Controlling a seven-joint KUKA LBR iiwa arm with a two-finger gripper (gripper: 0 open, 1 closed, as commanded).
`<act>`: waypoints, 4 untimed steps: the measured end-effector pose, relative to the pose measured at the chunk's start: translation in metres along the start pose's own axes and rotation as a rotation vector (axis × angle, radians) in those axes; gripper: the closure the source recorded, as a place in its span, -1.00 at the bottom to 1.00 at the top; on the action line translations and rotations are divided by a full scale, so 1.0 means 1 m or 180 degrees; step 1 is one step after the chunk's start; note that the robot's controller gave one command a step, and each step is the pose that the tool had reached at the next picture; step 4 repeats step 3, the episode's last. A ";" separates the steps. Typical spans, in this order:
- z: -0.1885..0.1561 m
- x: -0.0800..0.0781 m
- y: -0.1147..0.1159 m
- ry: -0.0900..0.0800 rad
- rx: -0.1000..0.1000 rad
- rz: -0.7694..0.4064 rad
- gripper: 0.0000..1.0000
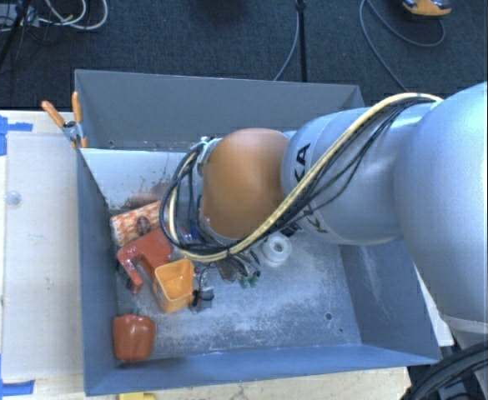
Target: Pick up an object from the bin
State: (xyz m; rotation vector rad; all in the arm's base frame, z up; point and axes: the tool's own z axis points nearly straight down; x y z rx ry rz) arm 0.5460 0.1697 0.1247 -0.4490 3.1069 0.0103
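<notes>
The grey metal bin (pixel 327 327) holds its few things along the left side. In the corner at the lower left of the view lies a rounded dark-red thing, shaped like a bell pepper (pixel 133 337), close to the left wall and apart from the others. Higher up, against the left wall, a printed orange-and-white packet (pixel 135 220) lies flat. Just below it, and touching it, sits a red-orange block (pixel 144 255) with a leg reaching down toward the floor. Right beside the block's lower right side lies a small yellow-orange cup (pixel 173 285), tipped so that its open mouth faces up and to the right. This cup is the thing nearest the gripper (pixel 200 293), whose dark lower end shows just at the cup's right rim, under the wrist. Whether it touches the cup, and whether it stands open or closed, cannot be told, because the wrist hides most of it. Above it bulges the rounded orange cover (pixel 239 182) of the wrist, ringed on its left by loops of black cable (pixel 175 200). A little right of the gripper, on the bare, dusty floor, lie some small dark and green bits (pixel 248 278). Just beyond them a white round piece (pixel 275 249) sits half under the arm. The thick silver arm (pixel 385 182) comes in over the right rim, with a pale yellow cable (pixel 331 167) running along it toward the wrist.
</notes>
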 end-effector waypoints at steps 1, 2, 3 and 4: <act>-0.009 0.000 0.000 0.0002 0.0001 0.0002 1.00; -0.019 0.001 0.000 0.0021 0.0001 0.0004 1.00; -0.038 0.001 0.000 0.0014 0.0001 0.0006 1.00; -0.038 0.001 0.000 0.0014 0.0001 0.0006 1.00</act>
